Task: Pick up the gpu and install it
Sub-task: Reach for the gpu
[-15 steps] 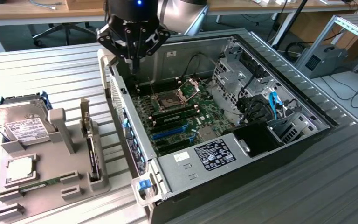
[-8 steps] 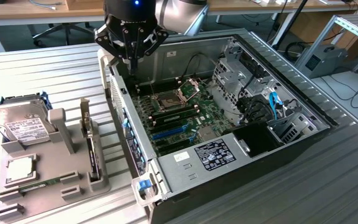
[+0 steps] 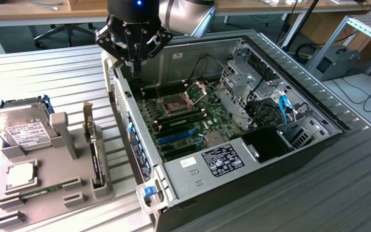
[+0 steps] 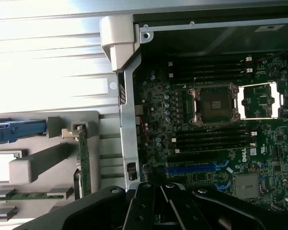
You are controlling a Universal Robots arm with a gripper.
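**A:** What is everything sitting on, and what is the room like?

**B:** A grey metal table [image 3: 56, 72] ribbed in long straight ridges. Behind it, from ten to two o'clock in the exterior view, run pale wooden desks [image 3: 44, 9] with an office chair [image 3: 60, 31] underneath.

**A:** Start at nine o'clock and work across.

**B:** At eight o'clock is a matte grey plastic holder [image 3: 44, 208], blocky, with posts and slots. A silver hard drive [image 3: 21, 130] with a white label leans in its far end. A square chip [image 3: 21, 175] lies flat nearer the camera, and beside it is a narrow green memory stick [image 3: 44, 192].

**A:** And the graphics card?

**B:** The graphics card [image 3: 95, 150] stands on edge in a slot along the holder's three o'clock side, its thin metal bracket pointing up. It is edge-on, so I cannot make out its fan.

**A:** Then the middle?

**B:** An open computer case [image 3: 237, 164] of dull sheet steel lies on its side. Inside is a green circuit board [image 3: 192, 116] with a square metal socket and blue slots.

**A:** Where is the gripper?

**B:** The gripper [image 3: 135, 72] hangs at eleven o'clock over the case's back edge. Its black fingers are pinched together with nothing between them, and it is well apart from the card.

**A:** Far right?

**B:** An aluminium frame [image 3: 359, 29] at two o'clock, with loose cables [image 3: 366, 96] on the floor.
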